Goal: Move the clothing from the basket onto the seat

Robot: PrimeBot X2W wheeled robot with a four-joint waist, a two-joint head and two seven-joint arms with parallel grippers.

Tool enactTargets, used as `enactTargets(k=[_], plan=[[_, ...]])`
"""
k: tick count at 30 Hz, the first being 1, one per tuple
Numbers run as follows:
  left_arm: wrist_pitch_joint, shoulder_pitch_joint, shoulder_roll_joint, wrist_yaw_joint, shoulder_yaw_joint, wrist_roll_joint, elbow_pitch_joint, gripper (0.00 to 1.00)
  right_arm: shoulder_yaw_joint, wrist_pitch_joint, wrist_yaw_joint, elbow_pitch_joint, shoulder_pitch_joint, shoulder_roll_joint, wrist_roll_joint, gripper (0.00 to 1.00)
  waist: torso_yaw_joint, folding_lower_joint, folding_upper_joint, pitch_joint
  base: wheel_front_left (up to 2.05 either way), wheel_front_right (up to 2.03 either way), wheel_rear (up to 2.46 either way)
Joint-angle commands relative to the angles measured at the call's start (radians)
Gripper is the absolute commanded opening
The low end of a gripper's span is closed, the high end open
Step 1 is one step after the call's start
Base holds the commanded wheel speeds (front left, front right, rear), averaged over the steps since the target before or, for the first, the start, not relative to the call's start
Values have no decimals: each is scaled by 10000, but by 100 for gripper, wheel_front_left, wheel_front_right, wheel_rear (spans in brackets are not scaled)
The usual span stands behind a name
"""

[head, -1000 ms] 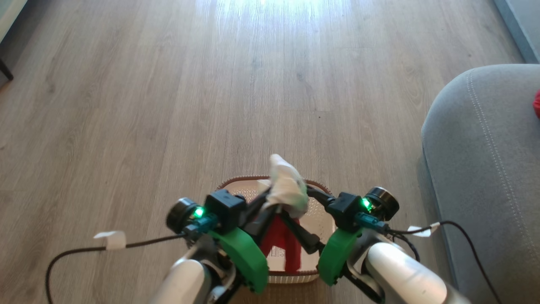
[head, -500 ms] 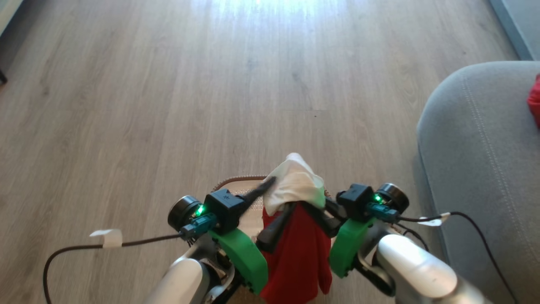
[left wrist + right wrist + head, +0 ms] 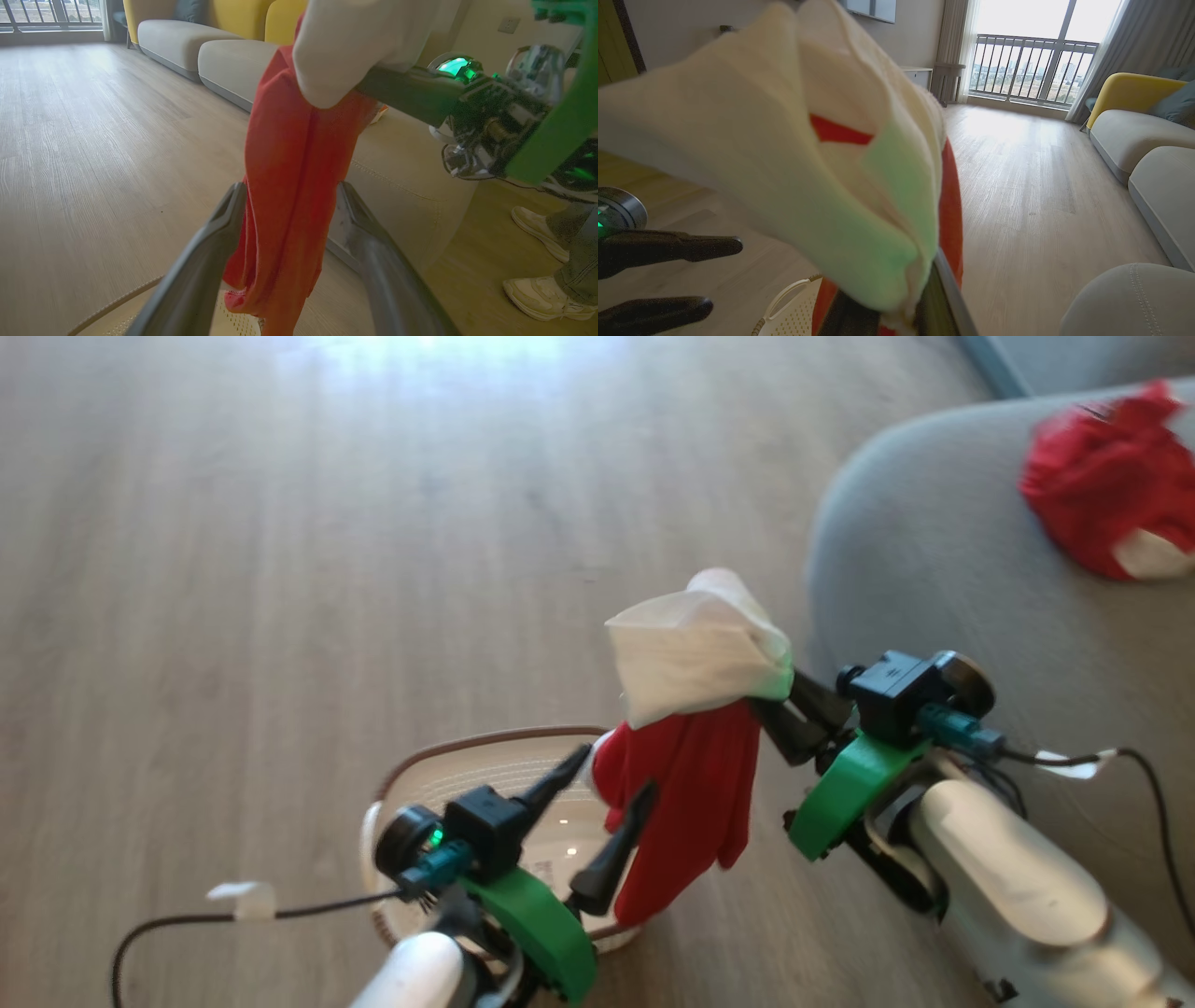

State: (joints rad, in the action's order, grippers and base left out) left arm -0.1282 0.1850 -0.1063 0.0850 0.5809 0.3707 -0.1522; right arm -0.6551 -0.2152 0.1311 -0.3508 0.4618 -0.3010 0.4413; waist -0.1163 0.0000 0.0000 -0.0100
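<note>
The right pincer (image 3: pixel 780 709), at centre right of the head view, is clamped on a bunched garment (image 3: pixel 691 784) whose white top sits over the fingers while the red part hangs down above the right edge of the basket (image 3: pixel 467 747). The left pincer (image 3: pixel 616 772), at lower centre, is spread wide and grips nothing. The seat (image 3: pixel 934 569) fills the upper right, with a second garment (image 3: pixel 1102 495) already on it. In the left wrist view the red cloth (image 3: pixel 289 186) hangs between the left pincer's (image 3: pixel 289 198) open fingers, so a sideways swing toward the seat could snag it there and drag it free. A person's shoes (image 3: pixel 537 228) stand at lower right, beside the seat. In the right wrist view the white fold (image 3: pixel 808 163) hides the grip, so I cannot tell how deep it is. If it is shallow, the garment could slip onto the floor (image 3: pixel 1041 186) short of the seat's corner (image 3: pixel 1125 298).
</note>
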Motion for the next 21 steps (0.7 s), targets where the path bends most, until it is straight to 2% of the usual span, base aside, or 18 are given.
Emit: enactTargets(k=[1, 3, 10, 15, 21], plan=[[-191, 281, 130, -14, -221, 60, 217, 100, 158, 68, -4, 553, 154, -102, -6, 0, -826, 0, 0, 138, 0, 0, 0], [-389, 310, 261, -19, 1, 92, 29, 100, 403, 312, -4, 1057, 33, -219, -111, 0, -1503, 0, 0, 239, 0, 0, 0], [-635, 557, 429, -44, 426, 171, -364, 100, 1081, 743, -4, 1914, -415, -468, -294, 0, -2546, 0, 0, 427, 0, 0, 0], [-748, 674, 475, -87, 598, 239, -559, 100, 1598, 934, -4, 2375, -811, -561, -365, 0, -2869, 0, 0, 492, 0, 0, 0], [-813, 756, 492, -142, 695, 282, -675, 100, 2091, 1128, -4, 2867, -1268, -584, -428, 0, -2953, 0, 0, 559, 0, 0, 0]])
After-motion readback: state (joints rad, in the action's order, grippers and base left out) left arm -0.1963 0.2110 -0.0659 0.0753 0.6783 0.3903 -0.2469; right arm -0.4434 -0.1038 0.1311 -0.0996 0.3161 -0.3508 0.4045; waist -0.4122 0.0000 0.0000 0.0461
